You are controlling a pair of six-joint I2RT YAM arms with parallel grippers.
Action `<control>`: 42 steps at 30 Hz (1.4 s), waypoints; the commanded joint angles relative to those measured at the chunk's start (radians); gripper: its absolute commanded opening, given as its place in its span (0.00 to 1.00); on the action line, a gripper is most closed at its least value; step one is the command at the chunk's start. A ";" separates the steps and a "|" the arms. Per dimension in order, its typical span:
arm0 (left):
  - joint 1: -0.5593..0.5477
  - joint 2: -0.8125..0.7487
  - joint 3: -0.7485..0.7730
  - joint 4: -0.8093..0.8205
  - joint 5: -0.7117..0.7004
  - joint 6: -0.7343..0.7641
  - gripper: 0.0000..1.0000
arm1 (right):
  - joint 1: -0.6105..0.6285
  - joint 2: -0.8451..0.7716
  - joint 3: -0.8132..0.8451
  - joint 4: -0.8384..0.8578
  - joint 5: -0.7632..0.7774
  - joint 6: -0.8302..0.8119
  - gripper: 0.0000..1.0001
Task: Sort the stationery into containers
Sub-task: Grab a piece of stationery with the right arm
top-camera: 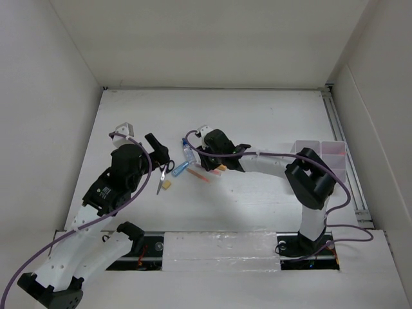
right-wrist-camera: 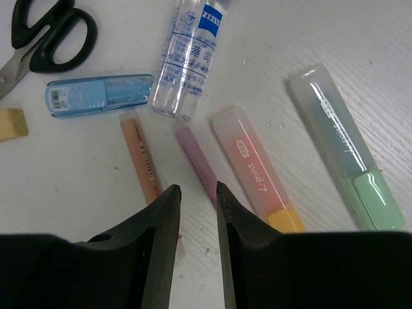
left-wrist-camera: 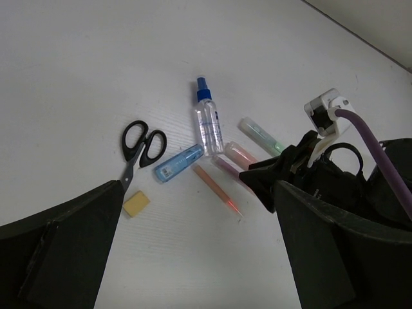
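Right wrist alone: we saw purple pen [right-wrist-camera: 195, 161] inside right end effector [right-wrist-camera: 198, 192] — whether pinched, we couldn't tell.
Left end effector [left-wrist-camera: 196, 188]: stood spread.

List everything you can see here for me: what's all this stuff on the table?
scissors: 1, black handles, left of the pile
eraser: 1, yellow, by the scissor blades
blue marker: 1, blue, beside the scissors
bottle: 1, clear, blue cap, middle
orange pen: 1, orange, near side
purple pen: 1, purple, beside the orange pen
orange marker: 1, orange, right of the pens
green marker: 1, green, rightmost
containers: 1 joined set, translucent white, table's right edge
left tool: 1, black, open, near scissors
right tool: 1, black, narrowly open at purple pen
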 commanded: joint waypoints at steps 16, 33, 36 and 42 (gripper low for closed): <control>0.004 -0.018 0.013 0.044 0.046 0.029 1.00 | -0.002 0.085 -0.008 0.042 0.023 0.040 0.41; 0.004 -0.036 0.013 0.053 0.065 0.039 1.00 | 0.047 0.127 0.021 -0.096 0.113 0.040 0.23; 0.004 -0.036 0.013 0.053 0.065 0.048 1.00 | 0.048 0.127 0.021 -0.116 0.123 0.031 0.16; 0.004 -0.036 0.013 0.062 0.065 0.048 1.00 | 0.057 0.109 0.010 -0.116 0.123 0.013 0.00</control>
